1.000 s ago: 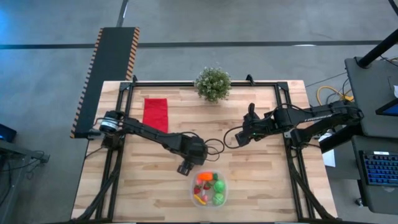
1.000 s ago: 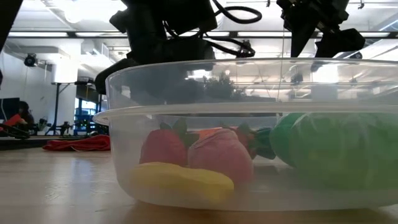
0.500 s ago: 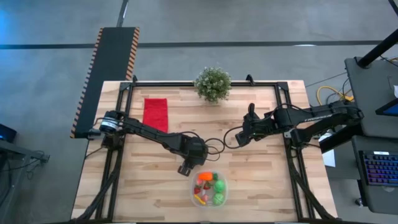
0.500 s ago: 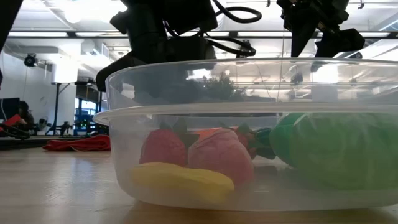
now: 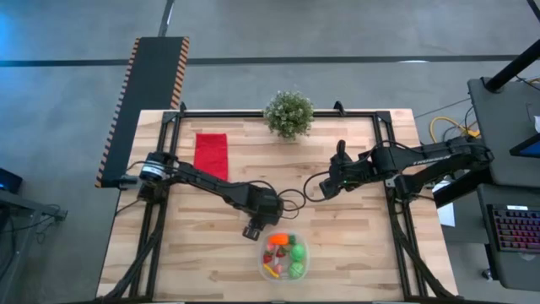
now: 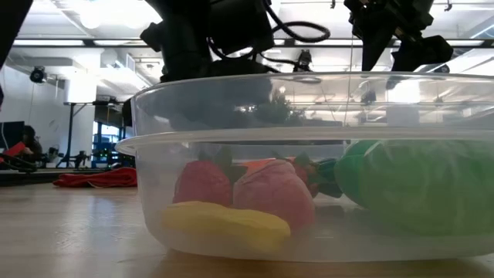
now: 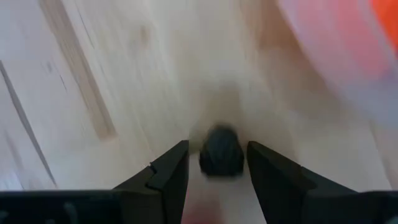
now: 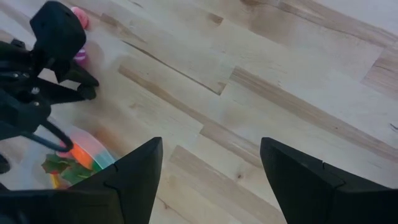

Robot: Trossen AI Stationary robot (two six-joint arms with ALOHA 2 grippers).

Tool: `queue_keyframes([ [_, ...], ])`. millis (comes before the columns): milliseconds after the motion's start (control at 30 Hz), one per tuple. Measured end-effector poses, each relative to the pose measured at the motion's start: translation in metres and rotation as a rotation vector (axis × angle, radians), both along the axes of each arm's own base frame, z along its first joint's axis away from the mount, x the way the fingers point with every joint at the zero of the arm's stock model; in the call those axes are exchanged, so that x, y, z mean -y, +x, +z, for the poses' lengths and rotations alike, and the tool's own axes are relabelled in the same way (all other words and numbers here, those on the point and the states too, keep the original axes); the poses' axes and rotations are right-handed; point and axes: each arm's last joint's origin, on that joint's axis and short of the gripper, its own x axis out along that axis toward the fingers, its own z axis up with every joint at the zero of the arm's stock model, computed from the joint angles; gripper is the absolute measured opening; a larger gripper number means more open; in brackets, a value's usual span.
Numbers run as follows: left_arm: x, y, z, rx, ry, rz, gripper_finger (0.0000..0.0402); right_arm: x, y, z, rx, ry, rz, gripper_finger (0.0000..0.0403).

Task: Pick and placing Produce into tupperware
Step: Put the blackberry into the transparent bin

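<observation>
While the right arm waits over the table's right half, the left gripper [image 5: 251, 230] is held low over the wooden table [image 5: 337, 245], just beside the tupperware [image 5: 284, 257]. In the left wrist view its two fingers [image 7: 171, 171] are drawn in on either side of one small dark rounded piece [image 7: 221, 152], which is seen between them against the boards. The piece is too blurred for its kind to be told. From the right wrist view, two small pink patches [image 8: 79, 17] are seen at the left gripper's tip; whether they belong to one piece or two cannot be told.

One clear tub is counted, and it is found on the far side of the left gripper from that arm's base, towards the table's front edge. Inside it, one orange carrot [image 5: 278, 239], two green balls [image 5: 298, 252] and one yellow piece [image 6: 224, 224] are made out, together with two reddish pieces [image 6: 274, 193] lying side by side behind the yellow one.

The right gripper [image 5: 325, 187] is kept well apart from the tub, its two fingers spread wide with nothing between them.

Well behind the left gripper, one red cloth [image 5: 211, 154] is laid flat, and one potted plant [image 5: 288, 114] is set at the table's back edge.
</observation>
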Motion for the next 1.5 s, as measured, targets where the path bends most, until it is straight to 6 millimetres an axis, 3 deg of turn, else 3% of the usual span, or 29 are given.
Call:
queue_keyframes([
  [333, -0.002, 0.000, -0.001, 0.006, 0.002, -0.003, 0.0142, 0.000, 0.000, 0.000, -0.004, -0.004, 0.007, 0.0263],
  [633, -0.002, 0.000, 0.000, 0.008, 0.006, -0.001, 0.0067, 0.000, -0.002, -0.001, -0.020, -0.007, 0.008, 0.0263],
  [967, -0.003, 0.000, 0.007, -0.009, 0.027, 0.007, 0.0075, 0.000, -0.002, -0.001, -0.021, -0.002, -0.002, 0.0263],
  [1133, -0.004, -0.004, 0.031, 0.009, 0.044, 0.042, 0.0078, 0.000, -0.002, -0.001, -0.019, 0.001, -0.007, 0.0263],
  [1500, 0.000, -0.015, 0.105, 0.195, -0.046, 0.148, 0.0080, 0.000, -0.001, -0.001, -0.015, 0.010, -0.018, 0.0263],
])
